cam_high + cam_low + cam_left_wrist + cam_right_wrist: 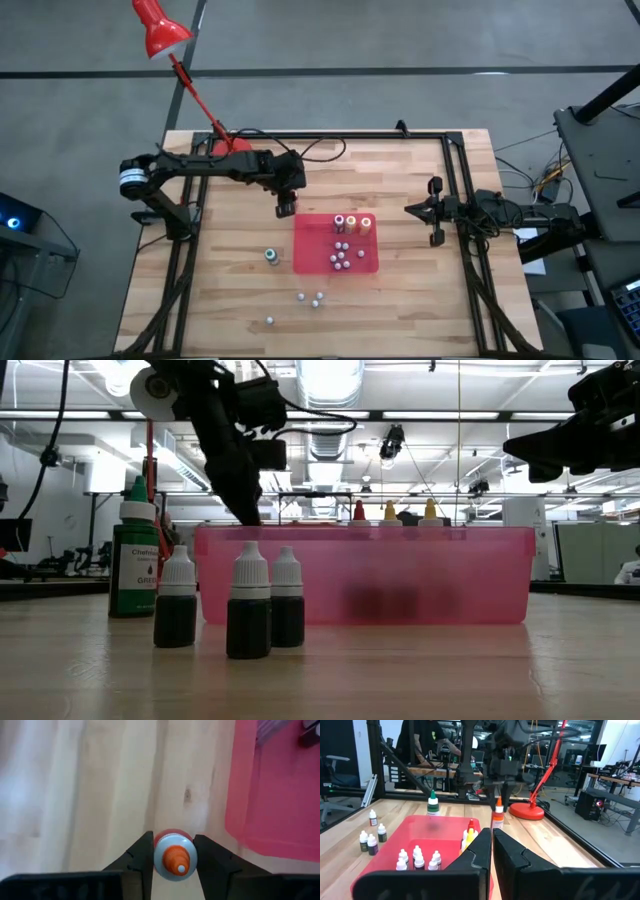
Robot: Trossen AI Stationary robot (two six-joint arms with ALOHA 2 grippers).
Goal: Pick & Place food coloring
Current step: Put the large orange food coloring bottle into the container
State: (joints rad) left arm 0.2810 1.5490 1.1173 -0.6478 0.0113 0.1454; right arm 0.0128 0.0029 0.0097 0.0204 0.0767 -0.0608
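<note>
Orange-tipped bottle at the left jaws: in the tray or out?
Out: the orange-tipped bottle is held in the air beside the pink tray, between the left gripper jaws.

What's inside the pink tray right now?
The pink tray holds three tall bottles, red, yellow and orange-capped, plus a cluster of small white-capped bottles. The tray floor is mostly bare.

Food coloring [470, 834]: tiny capped bottles, some upright in the pink tray; others on the table.
</note>
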